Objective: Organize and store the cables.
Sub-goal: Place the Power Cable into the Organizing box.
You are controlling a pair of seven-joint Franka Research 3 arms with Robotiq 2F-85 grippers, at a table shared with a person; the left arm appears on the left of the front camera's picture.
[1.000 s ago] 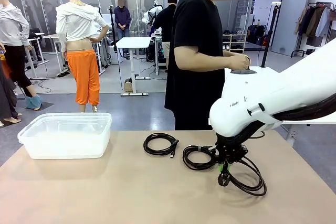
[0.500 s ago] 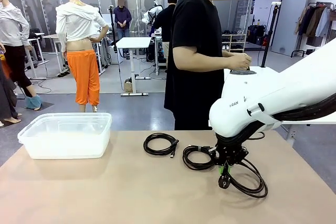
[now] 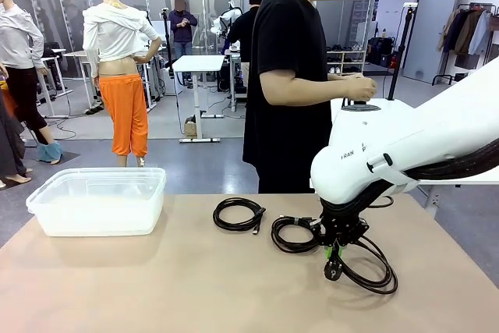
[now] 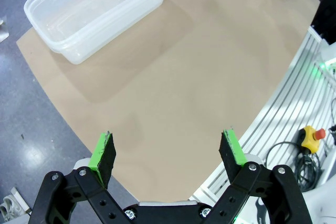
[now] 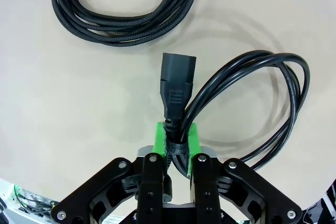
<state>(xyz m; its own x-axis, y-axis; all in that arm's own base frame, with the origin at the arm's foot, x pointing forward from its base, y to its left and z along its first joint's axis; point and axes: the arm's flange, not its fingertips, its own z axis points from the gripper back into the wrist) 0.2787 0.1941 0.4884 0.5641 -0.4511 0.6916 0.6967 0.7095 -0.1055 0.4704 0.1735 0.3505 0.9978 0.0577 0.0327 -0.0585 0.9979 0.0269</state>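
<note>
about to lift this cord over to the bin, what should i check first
1. right pincer shut on power cord: ok
2. cord's coil tied: cannot tell
3. braided coil apart from the cord: ok
4. bin open and empty: ok
5. left pincer open, holding nothing: ok
6. person's hand off the table: ok

A clear bin (image 3: 97, 201) (rectangular, translucent) sits at the table's (image 3: 195, 286) left end; a person (image 3: 288, 91) stands behind the table.
</note>
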